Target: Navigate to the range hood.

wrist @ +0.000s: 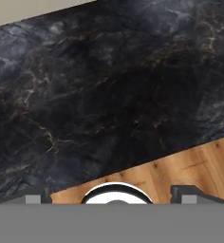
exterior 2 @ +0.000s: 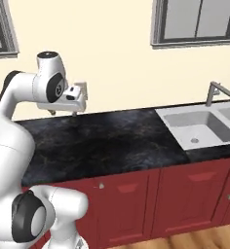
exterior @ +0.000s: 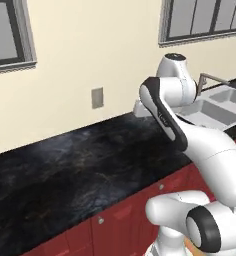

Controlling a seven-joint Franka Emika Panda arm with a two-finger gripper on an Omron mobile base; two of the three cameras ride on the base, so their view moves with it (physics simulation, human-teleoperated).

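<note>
The range hood is out of view. My gripper [exterior 2: 62,113] hangs over the black marble counter [exterior 2: 102,141], fingers pointing down and high above the stone. In the hand view the two dark fingertips [wrist: 38,197] stand wide apart at the bottom, with nothing between them, so the gripper [wrist: 114,198] is open. Below it lie the counter [wrist: 109,95] and a strip of wooden floor [wrist: 190,166].
A steel double sink [exterior 2: 200,129] with a faucet [exterior 2: 215,92] sits in the counter to the right. Dark red base cabinets [exterior 2: 131,199] run under the counter. The cream wall carries a grey outlet plate [exterior: 97,97] and two windows [exterior 2: 200,22].
</note>
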